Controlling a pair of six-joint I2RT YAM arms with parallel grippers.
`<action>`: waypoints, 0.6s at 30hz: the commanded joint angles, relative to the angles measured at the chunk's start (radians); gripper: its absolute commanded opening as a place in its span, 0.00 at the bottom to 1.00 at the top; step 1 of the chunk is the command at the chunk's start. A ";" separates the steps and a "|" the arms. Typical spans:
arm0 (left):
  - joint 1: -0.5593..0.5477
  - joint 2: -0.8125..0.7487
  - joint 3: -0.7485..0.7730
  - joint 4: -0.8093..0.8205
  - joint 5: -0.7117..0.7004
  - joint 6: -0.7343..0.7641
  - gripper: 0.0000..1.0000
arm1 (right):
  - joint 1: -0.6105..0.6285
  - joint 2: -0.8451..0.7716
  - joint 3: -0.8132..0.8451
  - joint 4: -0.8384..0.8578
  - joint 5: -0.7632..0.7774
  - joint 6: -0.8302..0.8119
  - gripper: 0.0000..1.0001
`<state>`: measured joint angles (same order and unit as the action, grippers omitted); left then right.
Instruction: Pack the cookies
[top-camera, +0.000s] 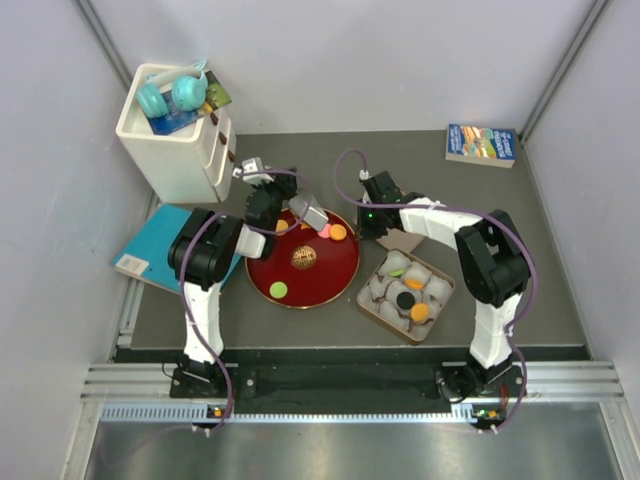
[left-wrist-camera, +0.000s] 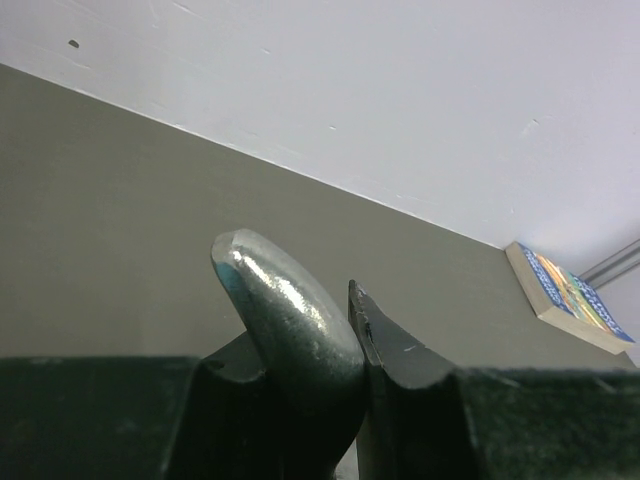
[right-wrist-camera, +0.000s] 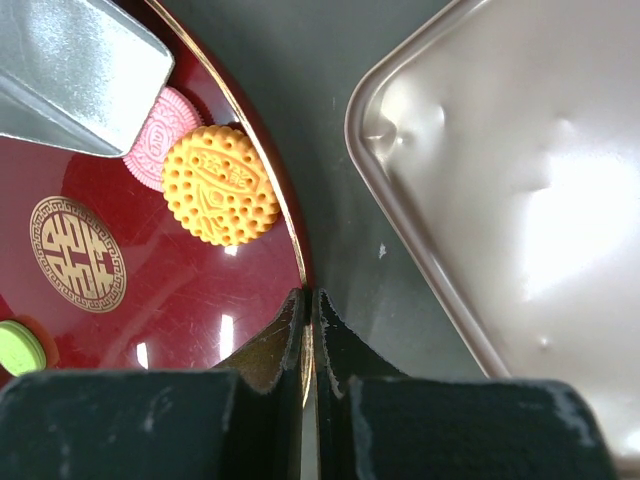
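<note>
Cookies lie on the dark-red plate (top-camera: 310, 280): an orange cookie (right-wrist-camera: 218, 185), a pink cookie (right-wrist-camera: 158, 145) and a green cookie (right-wrist-camera: 18, 348). My left gripper (top-camera: 266, 204) is shut on the handle (left-wrist-camera: 290, 320) of a metal spatula. Its blade (right-wrist-camera: 80, 70) rests on the plate, over the edge of the pink cookie. My right gripper (right-wrist-camera: 310, 298) is shut on the plate's right rim (right-wrist-camera: 290, 240). The tin (top-camera: 437, 312) to the right of the plate holds white paper cups, with two orange cookies (top-camera: 420, 312) and a black one (top-camera: 404, 300) in them.
A bare metal lid or tray (right-wrist-camera: 520, 200) lies just right of the plate, beside my right gripper. A white drawer box (top-camera: 175, 150) with headphones stands at the back left, above a blue book (top-camera: 160, 245). Another book (top-camera: 481, 144) lies at the back right.
</note>
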<state>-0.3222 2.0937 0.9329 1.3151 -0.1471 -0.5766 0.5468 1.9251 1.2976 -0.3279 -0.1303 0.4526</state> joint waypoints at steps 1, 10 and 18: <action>-0.032 0.019 0.027 0.222 0.023 0.006 0.00 | 0.005 0.041 0.002 0.038 -0.026 0.000 0.00; -0.103 0.022 -0.042 0.230 0.020 0.026 0.00 | 0.007 0.035 0.022 0.036 -0.040 0.001 0.00; -0.150 0.006 -0.143 0.277 0.000 -0.031 0.00 | 0.007 0.041 0.042 0.039 -0.064 0.011 0.00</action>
<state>-0.4423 2.0995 0.8501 1.3857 -0.1665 -0.6033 0.5449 1.9255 1.2984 -0.3275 -0.1379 0.4526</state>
